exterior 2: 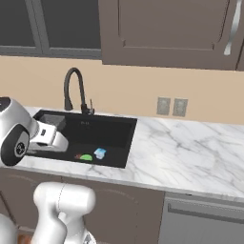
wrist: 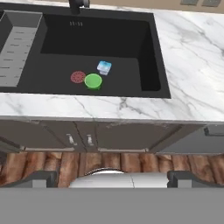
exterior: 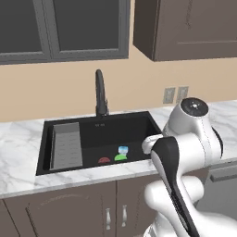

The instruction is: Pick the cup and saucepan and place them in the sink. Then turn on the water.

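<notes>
The small green cup (wrist: 93, 81) stands upright on the floor of the black sink (wrist: 109, 35), beside the red drain (wrist: 78, 77). The base views show the cup (exterior: 121, 157) (exterior 2: 86, 157) near the front wall of the sink (exterior: 120, 127) (exterior 2: 109, 131). My gripper (wrist: 113, 179) is open and empty, its fingertips (wrist: 41, 177) set wide apart. It hangs in front of the counter edge, well short of the cup. The saucepan and the water are out of view.
A small light-blue object (wrist: 104, 67) lies next to the cup. A grey ribbed rack (wrist: 15, 52) sits at the sink's left end. The black gooseneck faucet (exterior: 100, 95) rises behind the basin. White marble counter (exterior 2: 190, 152) stretches right. Cabinet doors (wrist: 78, 138) lie below.
</notes>
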